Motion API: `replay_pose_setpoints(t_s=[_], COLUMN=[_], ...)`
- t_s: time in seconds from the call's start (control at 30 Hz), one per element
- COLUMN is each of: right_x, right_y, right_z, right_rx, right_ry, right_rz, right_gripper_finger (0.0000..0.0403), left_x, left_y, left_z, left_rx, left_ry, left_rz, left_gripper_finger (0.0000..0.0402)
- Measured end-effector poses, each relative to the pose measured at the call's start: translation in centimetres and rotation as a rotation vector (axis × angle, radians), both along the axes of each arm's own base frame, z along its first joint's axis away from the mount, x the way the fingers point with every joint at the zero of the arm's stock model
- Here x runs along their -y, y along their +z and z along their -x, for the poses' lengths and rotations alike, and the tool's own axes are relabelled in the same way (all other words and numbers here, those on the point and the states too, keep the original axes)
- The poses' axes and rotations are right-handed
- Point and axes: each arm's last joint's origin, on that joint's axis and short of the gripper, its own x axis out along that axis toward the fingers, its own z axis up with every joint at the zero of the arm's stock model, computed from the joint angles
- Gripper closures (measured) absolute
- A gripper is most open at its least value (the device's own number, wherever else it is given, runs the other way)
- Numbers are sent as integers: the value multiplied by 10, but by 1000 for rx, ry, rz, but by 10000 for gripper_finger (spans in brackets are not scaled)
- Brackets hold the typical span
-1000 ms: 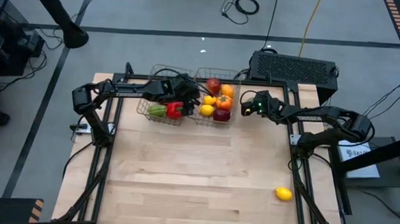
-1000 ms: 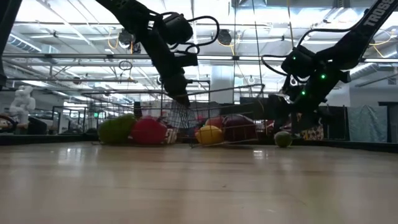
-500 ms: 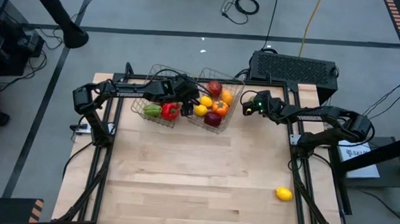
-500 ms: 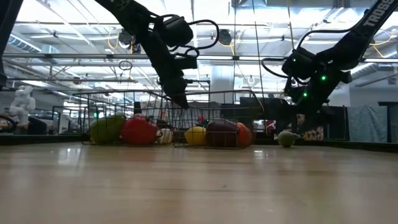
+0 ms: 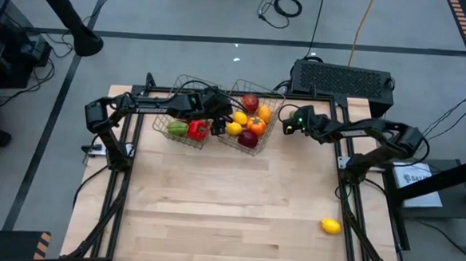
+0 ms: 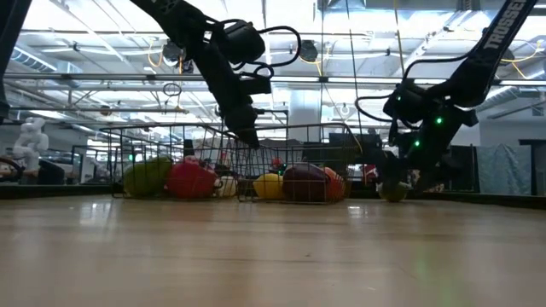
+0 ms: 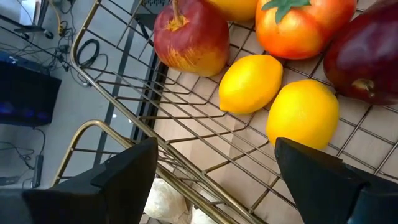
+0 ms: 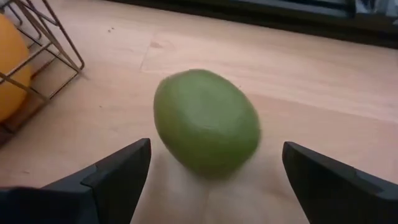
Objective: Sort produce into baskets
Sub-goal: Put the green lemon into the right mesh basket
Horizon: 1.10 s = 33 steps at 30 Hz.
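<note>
Two wire baskets stand side by side at the table's far middle. The left basket (image 5: 159, 128) holds a green pepper (image 5: 177, 128), a red pepper (image 5: 199, 129) and garlic (image 7: 165, 193). The right basket (image 5: 280, 109) holds lemons (image 7: 249, 84), apples (image 7: 191, 37) and an orange fruit (image 5: 263, 112). My left gripper (image 5: 221, 107) hangs open over the place where the two baskets meet (image 7: 216, 146). My right gripper (image 5: 283, 127) is open just right of the right basket, low over the table, its fingers on either side of a green lime (image 8: 206, 121) without touching it. My left gripper comes slanting down from the table's left, and the wire rims of both baskets (image 7: 186, 155) run between its open fingers. I cannot tell whether a finger touches the wire.
One lemon (image 5: 330, 226) lies alone near the table's right front corner. A black box (image 5: 341, 79) stands beyond the far edge, behind my right arm. The near half of the wooden table (image 5: 228, 218) carries nothing else.
The baskets, one of them tipped up a second ago, have settled flat on the table. The left one has shifted a little toward the table's left edge and the right one has turned about. My right gripper has sunk toward the lime.
</note>
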Motion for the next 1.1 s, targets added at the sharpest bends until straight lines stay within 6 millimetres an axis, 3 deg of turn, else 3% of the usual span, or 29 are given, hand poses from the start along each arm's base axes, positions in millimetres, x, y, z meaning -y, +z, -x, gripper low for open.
replay_pose_setpoints(t_s=[0.3,0.67,0.93,1.1], right_x=[5,5,0,-14], right_y=[-1,0,1,7], right_z=[-6,-6,-7,-1], right_rx=[3,-5,28,-20], right_ry=[50,63,84,120], right_rz=[61,63,8,-65], right_gripper_finger=[57,141,130,129], left_x=[0,3,22,50], left_y=[0,2,40,57], left_z=[0,-1,9,19], left_rx=[0,12,120,120], left_ry=[0,-7,-39,-189], left_rz=[0,-4,-31,46], left_gripper_finger=[71,71,71,71])
